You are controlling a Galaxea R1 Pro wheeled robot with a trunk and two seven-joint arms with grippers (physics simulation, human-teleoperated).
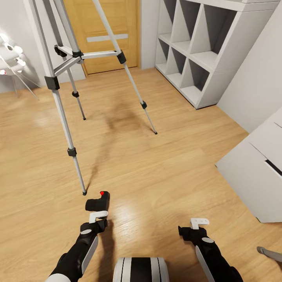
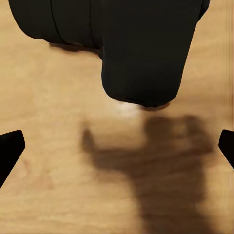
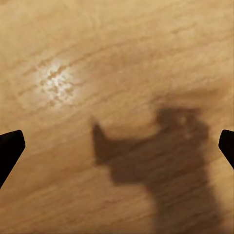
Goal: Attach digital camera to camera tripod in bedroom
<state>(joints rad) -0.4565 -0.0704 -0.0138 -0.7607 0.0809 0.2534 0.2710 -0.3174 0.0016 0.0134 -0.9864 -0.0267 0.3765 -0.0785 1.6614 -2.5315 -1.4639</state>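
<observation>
Small black digital camera with a red top button (image 1: 98, 201) lies on the light wood floor (image 1: 164, 172), just beside the nearest foot of the tall silver-legged camera tripod (image 1: 62, 117).

My left gripper (image 1: 98, 215) hangs released just behind the camera; my right gripper (image 1: 199, 222), fingers spread, holds nothing.

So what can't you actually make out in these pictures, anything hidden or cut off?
- Tall silver-legged camera tripod: its head is cut off by the head view's top edge.
- Small black digital camera: the left wrist view's top edge crops its body; its mounting face is unseen.
- Left gripper: its fingertips sit at the wrist view's edges, so any contact with the camera is unclear.
</observation>
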